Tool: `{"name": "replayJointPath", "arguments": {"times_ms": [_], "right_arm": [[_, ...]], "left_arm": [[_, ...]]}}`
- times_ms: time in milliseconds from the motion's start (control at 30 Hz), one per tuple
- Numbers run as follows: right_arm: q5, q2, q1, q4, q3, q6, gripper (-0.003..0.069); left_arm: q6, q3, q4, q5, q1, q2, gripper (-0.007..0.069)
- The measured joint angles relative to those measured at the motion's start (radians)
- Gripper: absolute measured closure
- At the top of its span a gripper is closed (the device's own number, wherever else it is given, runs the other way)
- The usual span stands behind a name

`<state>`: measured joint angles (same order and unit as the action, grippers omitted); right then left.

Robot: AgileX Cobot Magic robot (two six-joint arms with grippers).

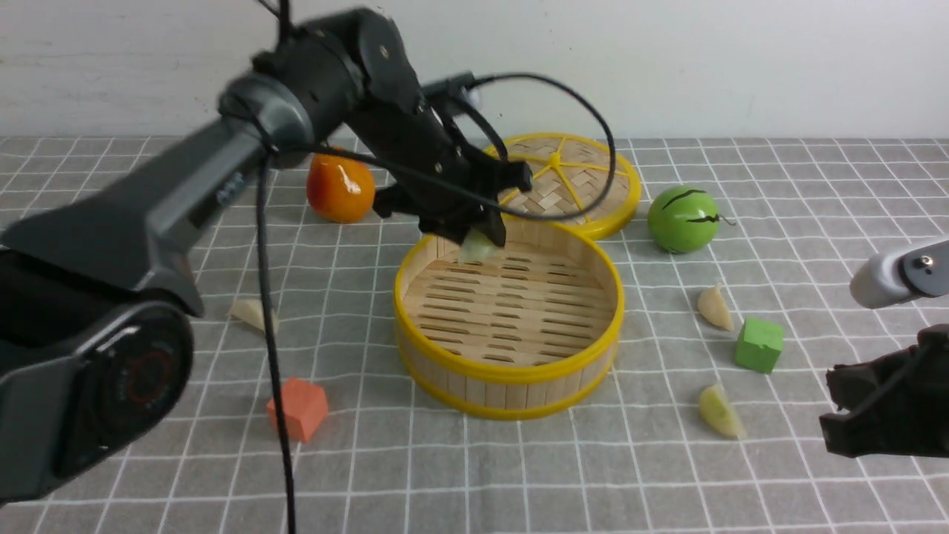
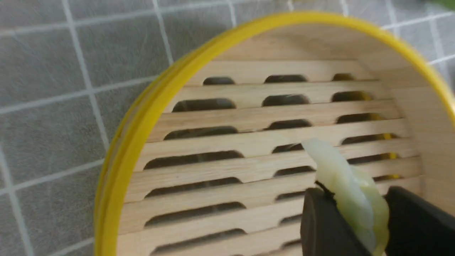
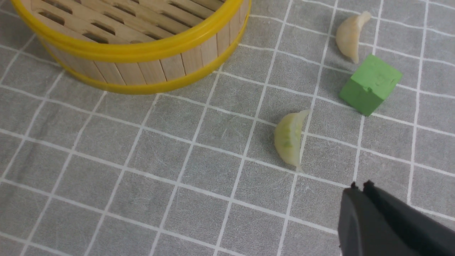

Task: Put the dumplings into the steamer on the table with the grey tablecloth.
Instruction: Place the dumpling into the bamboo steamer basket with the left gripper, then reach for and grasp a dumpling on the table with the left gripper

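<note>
The round bamboo steamer (image 1: 511,374) with yellow rims stands mid-table on the grey tablecloth (image 1: 519,482), with nothing on its slat floor. My left gripper (image 1: 482,241) hangs over the steamer's far rim, shut on a pale green dumpling (image 1: 474,246). The left wrist view shows that dumpling (image 2: 346,185) pinched between the black fingers (image 2: 323,220) above the slats, inside the yellow rim (image 2: 142,117). Three dumplings lie on the cloth: one left (image 1: 252,313), two right (image 1: 715,308), (image 1: 720,411). My right gripper (image 3: 360,185) hovers shut and empty near the nearer right dumpling (image 3: 288,140).
A woven lid (image 1: 567,185) with yellow spokes lies behind the steamer. An orange fruit (image 1: 340,189) sits back left and a green ball (image 1: 683,219) back right. A green cube (image 1: 759,345) sits between the two right dumplings; an orange cube (image 1: 298,409) lies front left.
</note>
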<state>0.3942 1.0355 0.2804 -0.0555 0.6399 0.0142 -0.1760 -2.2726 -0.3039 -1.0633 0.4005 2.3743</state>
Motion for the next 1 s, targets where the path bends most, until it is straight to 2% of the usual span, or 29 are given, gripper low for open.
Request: {"name": "replayJointPath", "arguments": {"times_ms": [200, 267, 367, 400, 467, 567, 700, 800, 933, 1000], "right_arm": [[0.0, 0.0, 0.0, -0.01, 0.0, 0.0, 0.0657], [-0.001, 0.0, 0.0, -0.012, 0.0, 0.0, 0.0657], [-0.001, 0.0, 0.0, -0.012, 0.0, 0.0, 0.0657], [-0.001, 0.0, 0.0, -0.012, 0.0, 0.0, 0.0657], [-0.001, 0.0, 0.0, -0.012, 0.0, 0.0, 0.0657], [-0.001, 0.0, 0.0, -0.012, 0.0, -0.001, 0.0655], [-0.001, 0.0, 0.0, -0.012, 0.0, -0.001, 0.0652], [0.001, 0.0, 0.0, -0.012, 0.0, -0.001, 0.065], [0.015, 0.0, 0.0, -0.013, 0.0, -0.001, 0.065], [0.028, 0.0, 0.0, -0.013, 0.0, -0.001, 0.065]], "left_arm": [[-0.077, 0.003, 0.079, 0.054, 0.015, 0.064, 0.0402], [-0.097, 0.003, 0.09, 0.07, 0.015, 0.064, 0.0351], [-0.115, 0.003, 0.1, 0.079, 0.015, 0.064, 0.0221], [-0.115, 0.003, 0.1, 0.079, 0.015, 0.064, 0.0213], [-0.125, 0.003, 0.1, 0.063, 0.015, 0.058, 0.0132], [-0.118, 0.004, 0.112, 0.009, 0.015, 0.034, 0.0112], [-0.083, 0.008, 0.158, -0.051, 0.015, -0.059, 0.0125], [-0.054, 0.008, 0.224, -0.088, 0.015, -0.173, 0.0151], [0.037, 0.008, 0.385, -0.171, 0.008, -0.343, 0.018], [0.024, 0.03, 0.433, -0.177, -0.022, -0.42, 0.0185]]}}
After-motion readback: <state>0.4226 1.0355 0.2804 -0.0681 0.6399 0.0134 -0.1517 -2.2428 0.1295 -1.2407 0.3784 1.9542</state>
